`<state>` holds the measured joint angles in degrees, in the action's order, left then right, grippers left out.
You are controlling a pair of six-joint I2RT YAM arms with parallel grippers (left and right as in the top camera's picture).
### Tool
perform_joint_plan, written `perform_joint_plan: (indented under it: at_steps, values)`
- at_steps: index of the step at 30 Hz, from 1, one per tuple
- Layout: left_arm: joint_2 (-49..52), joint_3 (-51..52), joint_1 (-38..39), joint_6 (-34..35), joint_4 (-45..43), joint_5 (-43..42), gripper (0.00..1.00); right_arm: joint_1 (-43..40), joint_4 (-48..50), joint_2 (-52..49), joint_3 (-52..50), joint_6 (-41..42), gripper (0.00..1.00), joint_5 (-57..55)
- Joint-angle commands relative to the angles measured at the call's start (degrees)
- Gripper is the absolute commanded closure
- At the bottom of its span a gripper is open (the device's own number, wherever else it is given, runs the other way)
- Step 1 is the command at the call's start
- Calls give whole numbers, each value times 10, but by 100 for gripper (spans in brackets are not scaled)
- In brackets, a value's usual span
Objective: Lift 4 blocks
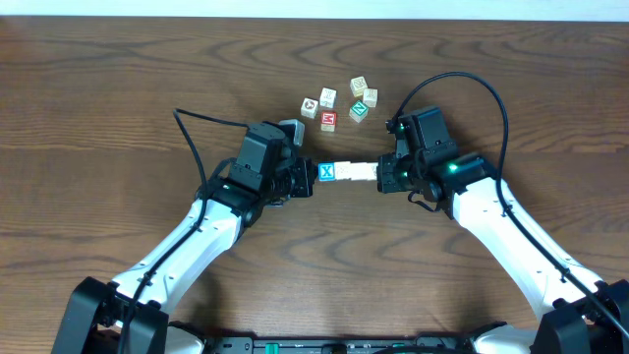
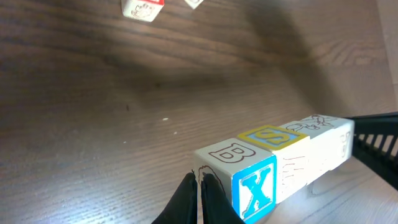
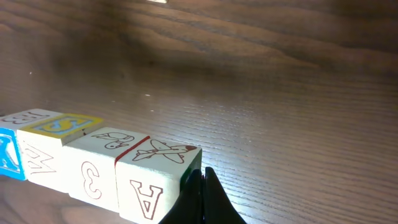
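Blocks: four blocks lie end to end in one row near the red-faced cube, on the robot's side of it. The blue X cube is at the left end.
Left pincer: jaws closed together, tips butted against the blue X end.
Right pincer: jaws closed together, tips pressed on the opposite end.
Handling: probably light, stiff wood with smooth faces. Only end pressure holds the row, so an off-line push would likely buckle it.
Overhead only: both arms together and all the loose cubes around the red-faced cube.
Wrists only: most of the row's letters and tight seams. The row clears the table.
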<state>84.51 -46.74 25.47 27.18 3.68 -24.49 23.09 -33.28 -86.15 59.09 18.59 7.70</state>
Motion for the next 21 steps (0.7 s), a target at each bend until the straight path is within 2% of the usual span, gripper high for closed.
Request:
perform_joint_plan:
  at_steps: [1, 21]
  values:
    - [-8, -38, 29, -5, -7, -104, 93, 28, 15, 12, 26, -2, 99, 167]
    - [-8, -38, 29, -5, -7, -104, 93, 28, 0, 12, 26, 2, 99, 161]
